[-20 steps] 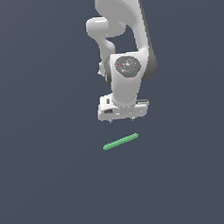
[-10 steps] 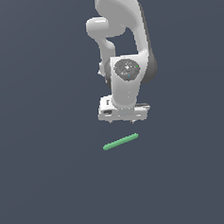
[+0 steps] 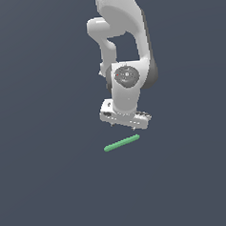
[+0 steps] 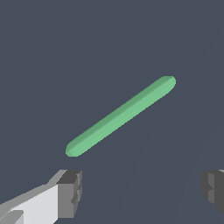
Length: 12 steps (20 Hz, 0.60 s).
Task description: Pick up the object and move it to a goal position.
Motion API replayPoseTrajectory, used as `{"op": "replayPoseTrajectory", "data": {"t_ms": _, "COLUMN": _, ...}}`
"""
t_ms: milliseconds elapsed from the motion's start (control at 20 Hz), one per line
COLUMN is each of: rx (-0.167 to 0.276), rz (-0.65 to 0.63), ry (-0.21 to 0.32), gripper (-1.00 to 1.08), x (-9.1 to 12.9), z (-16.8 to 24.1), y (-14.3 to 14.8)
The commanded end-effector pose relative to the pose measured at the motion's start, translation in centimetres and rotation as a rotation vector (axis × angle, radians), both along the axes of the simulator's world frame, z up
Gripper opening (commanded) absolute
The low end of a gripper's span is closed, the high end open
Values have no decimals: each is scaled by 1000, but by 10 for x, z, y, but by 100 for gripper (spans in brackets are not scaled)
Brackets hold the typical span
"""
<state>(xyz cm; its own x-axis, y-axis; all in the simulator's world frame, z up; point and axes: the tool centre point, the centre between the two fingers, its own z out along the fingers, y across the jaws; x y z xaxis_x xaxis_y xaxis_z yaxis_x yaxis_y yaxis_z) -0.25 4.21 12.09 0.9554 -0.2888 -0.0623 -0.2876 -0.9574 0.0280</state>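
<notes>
The object is a thin green rod (image 3: pixel 122 143) with rounded ends, lying flat on the dark grey floor. In the wrist view the rod (image 4: pixel 120 116) runs diagonally, just beyond the fingertips and not between them. My gripper (image 3: pixel 124 126) hangs a little above the rod and slightly behind it in the exterior view, pointing down. Its fingers (image 4: pixel 70 192) stand wide apart, open, with nothing between them. The gap between the fingers is narrower than the rod is long.
The white arm (image 3: pixel 124 47) rises behind the gripper toward the top of the exterior view. The plain dark grey floor (image 3: pixel 53 186) surrounds the rod on all sides.
The gripper has come down toward the rod and turned slightly. The rod has not moved.
</notes>
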Motion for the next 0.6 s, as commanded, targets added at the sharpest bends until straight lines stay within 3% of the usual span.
{"op": "replayPoseTrajectory", "data": {"t_ms": 0, "rx": -1, "rz": -74, "ry": -5, "gripper": 100, "x": 3, "z": -5, "y": 0}}
{"op": "replayPoseTrajectory", "data": {"t_ms": 550, "rx": -10, "rz": -396, "ry": -25, "gripper": 100, "x": 14, "z": -25, "y": -1}}
